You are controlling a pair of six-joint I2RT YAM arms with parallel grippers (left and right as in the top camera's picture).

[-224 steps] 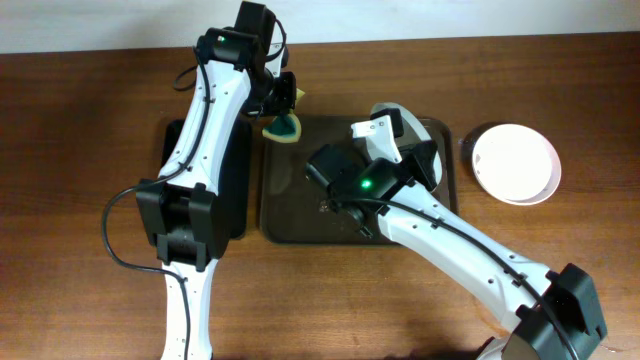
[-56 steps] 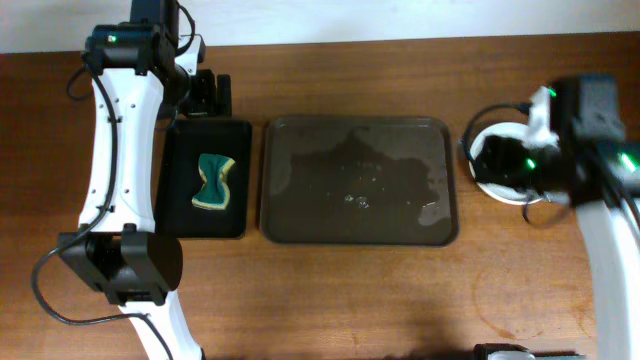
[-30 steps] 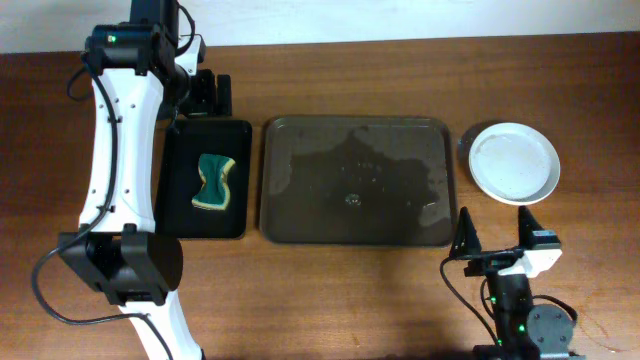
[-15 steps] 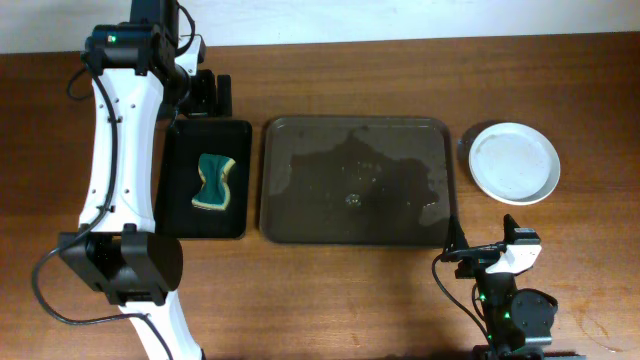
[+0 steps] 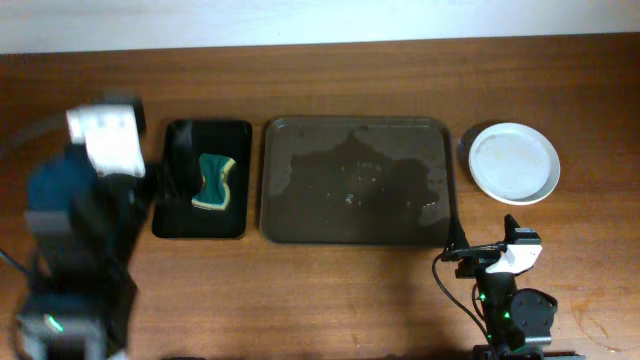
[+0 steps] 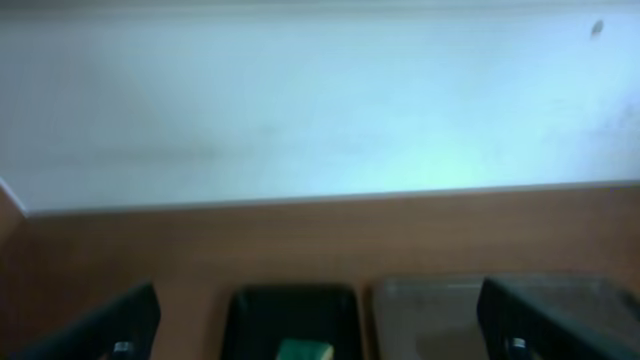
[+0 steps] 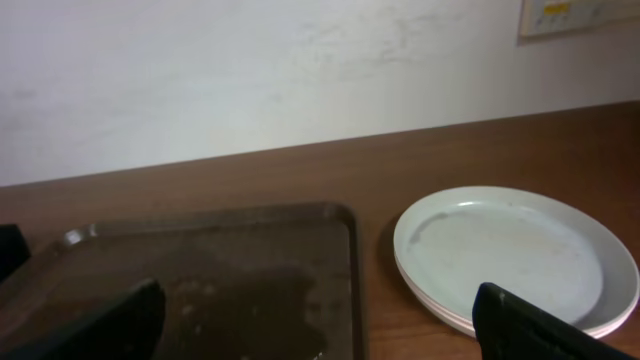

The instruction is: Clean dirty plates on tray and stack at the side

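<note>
Claws first: the right claw (image 5: pixel 486 240) sits low at the near edge of the tabletop (image 5: pixel 330 300), its fingers spread wide and gripping nothing. The left claw (image 6: pixel 325 325), on a motion-blurred arm at the near left, is also spread wide and empty. Beyond them lies the tray (image 5: pixel 300 210), wet in patches. Just left of it, a black tray (image 5: pixel 175 225) carries a green-and-yellow sponge (image 5: pixel 213 183). The plates (image 5: pixel 515 163) sit stacked on the tabletop, just right of the tray's far corner.

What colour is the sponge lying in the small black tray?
Teal green with a yellow layer; the sponge shows best in the overhead view.
</note>
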